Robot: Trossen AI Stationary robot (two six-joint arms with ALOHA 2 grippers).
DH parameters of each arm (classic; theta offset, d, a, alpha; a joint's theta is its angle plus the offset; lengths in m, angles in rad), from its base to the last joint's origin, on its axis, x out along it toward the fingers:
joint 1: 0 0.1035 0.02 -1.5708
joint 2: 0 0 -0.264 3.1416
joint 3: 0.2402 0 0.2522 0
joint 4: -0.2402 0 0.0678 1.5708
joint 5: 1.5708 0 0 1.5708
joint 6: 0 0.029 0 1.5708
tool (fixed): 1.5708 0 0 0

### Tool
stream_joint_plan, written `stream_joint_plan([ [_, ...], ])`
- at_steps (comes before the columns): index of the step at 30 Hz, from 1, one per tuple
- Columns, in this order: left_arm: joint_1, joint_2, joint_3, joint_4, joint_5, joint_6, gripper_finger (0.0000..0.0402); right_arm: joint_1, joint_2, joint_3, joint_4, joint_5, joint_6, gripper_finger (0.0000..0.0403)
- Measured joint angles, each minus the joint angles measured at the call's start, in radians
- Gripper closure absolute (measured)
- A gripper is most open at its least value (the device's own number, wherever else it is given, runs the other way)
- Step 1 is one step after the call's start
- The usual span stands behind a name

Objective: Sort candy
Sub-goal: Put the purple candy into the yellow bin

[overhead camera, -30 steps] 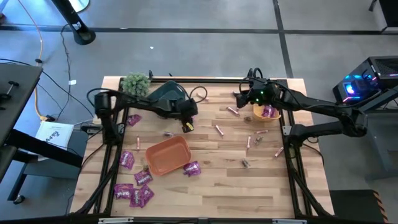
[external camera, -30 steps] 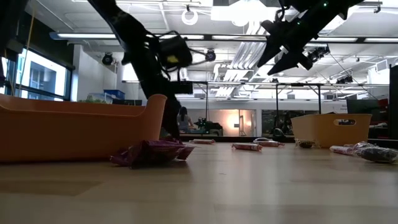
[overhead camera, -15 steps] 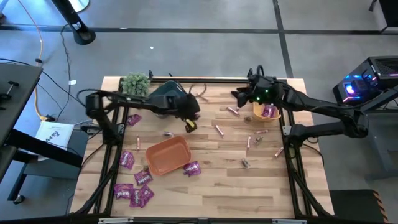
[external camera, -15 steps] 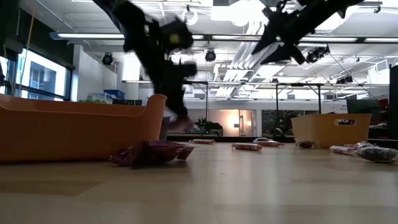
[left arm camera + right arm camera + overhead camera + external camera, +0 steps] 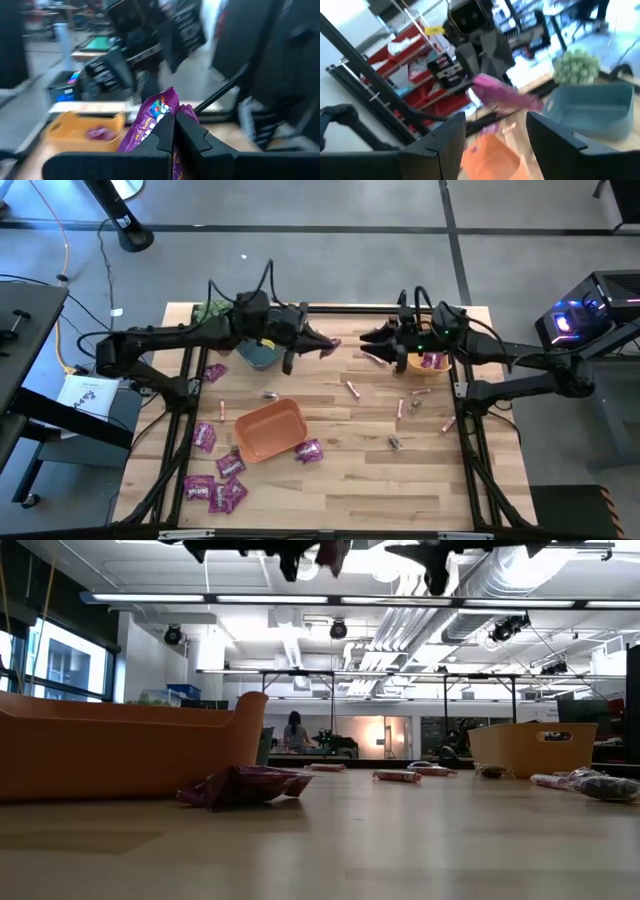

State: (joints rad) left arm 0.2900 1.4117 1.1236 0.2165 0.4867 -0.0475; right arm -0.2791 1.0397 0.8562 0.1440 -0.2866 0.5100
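My left gripper (image 5: 318, 343) hangs high over the table's far middle, shut on a shiny purple candy packet (image 5: 155, 112). My right gripper (image 5: 368, 338) faces it from the right, open, its fingers a short way off the packet (image 5: 506, 98). More purple packets (image 5: 215, 490) lie flat at the near left, and one (image 5: 245, 785) lies beside the orange bin (image 5: 270, 428). Slim pink sticks (image 5: 353, 389) are scattered on the right half. Another purple packet lies in the yellow bin (image 5: 428, 361). My left gripper pinches the purple packet between its two fingers by one end (image 5: 161, 126). The fingers lie about level and point toward the table's right. The rest of the packet (image 5: 520, 102) sticks out past the fingertips toward my right gripper, lifted clear of the table.
A teal bin (image 5: 258, 353) and a green plant ball (image 5: 212, 311) stand at the far left, under my left arm. The yellow bin stands at the far right below my right arm. Bare wood lies along the near right.
My left gripper has risen from the table beside the orange bin's far side and swung up toward the far edge and the right gripper, now carrying a purple packet clear of the table. My right gripper has shifted slightly toward the left.
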Motion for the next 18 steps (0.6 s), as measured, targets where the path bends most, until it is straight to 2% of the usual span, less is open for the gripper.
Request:
stream_joint_plan([
  [3,-0.014,0.028,0.000,0.123,0.068,-0.078,0.0401,0.036,0.001,0.000,0.034,0.070,-0.048,0.0199],
  [8,-0.033,0.085,0.000,0.334,0.082,-0.166,0.0401,0.078,0.033,0.000,0.101,0.074,-0.074,0.0199],
  [12,-0.029,0.125,-0.001,0.392,0.081,-0.228,0.0402,0.113,0.067,0.000,0.149,0.065,-0.074,0.0199],
  [18,-0.036,0.168,-0.001,0.441,0.134,-0.310,0.0401,0.132,0.113,0.000,0.185,0.073,-0.092,0.0199],
])
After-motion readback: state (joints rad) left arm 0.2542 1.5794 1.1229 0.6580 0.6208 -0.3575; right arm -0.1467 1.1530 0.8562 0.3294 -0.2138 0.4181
